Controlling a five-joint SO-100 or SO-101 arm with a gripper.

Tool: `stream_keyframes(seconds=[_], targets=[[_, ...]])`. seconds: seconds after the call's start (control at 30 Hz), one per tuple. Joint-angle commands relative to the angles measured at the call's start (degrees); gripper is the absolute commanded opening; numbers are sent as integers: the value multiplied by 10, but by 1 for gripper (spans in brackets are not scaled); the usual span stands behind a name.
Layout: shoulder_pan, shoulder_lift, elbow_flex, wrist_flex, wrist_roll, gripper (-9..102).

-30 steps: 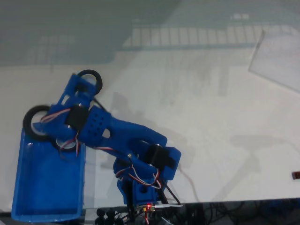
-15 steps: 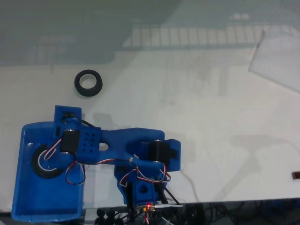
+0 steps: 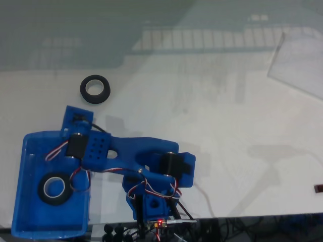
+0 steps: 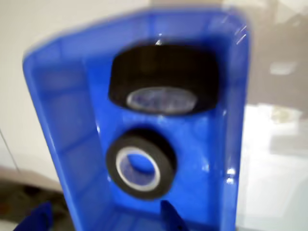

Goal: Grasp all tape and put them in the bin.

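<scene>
**Two rolls in the bin, one on the table**

You see two tape rolls (image 4: 141, 162) (image 4: 162, 79) lying inside the blue bin (image 4: 62, 144), a third (image 3: 95, 89) on the table (image 3: 227, 126) well apart. The gripper (image 3: 75, 118) is partly open

The arm (image 3: 126, 151), in the lower left of the fixed view, is bright blue 3D-printed plastic with blocky links. One flat panel carries a grid of small round holes (three rows, roughly). Black servo motors (image 3: 170, 164) sit in the joints. Thin red, white and black wires (image 3: 146, 187) loop between segments. A small red light (image 3: 160, 221) glows at the base.
</scene>
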Motion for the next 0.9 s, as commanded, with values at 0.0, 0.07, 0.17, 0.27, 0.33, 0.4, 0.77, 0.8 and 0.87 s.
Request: stream_keyframes(seconds=[0.0,0.07,0.17,0.27,0.33,0.4,0.77,0.8,0.87], targets=[[94,19,-5,-7,4,31],[172,21,-4,-7,-5,32],[293,26,-4,-13,-30,32],[391,30,-4,-25,-67,33],[436,23,-4,-32,-88,33],[471,13,-4,-43,-95,33],[514,-135,-16,-112,-108,32],[513,-156,-21,-117,-108,32],[511,-196,-36,-120,-111,32]])
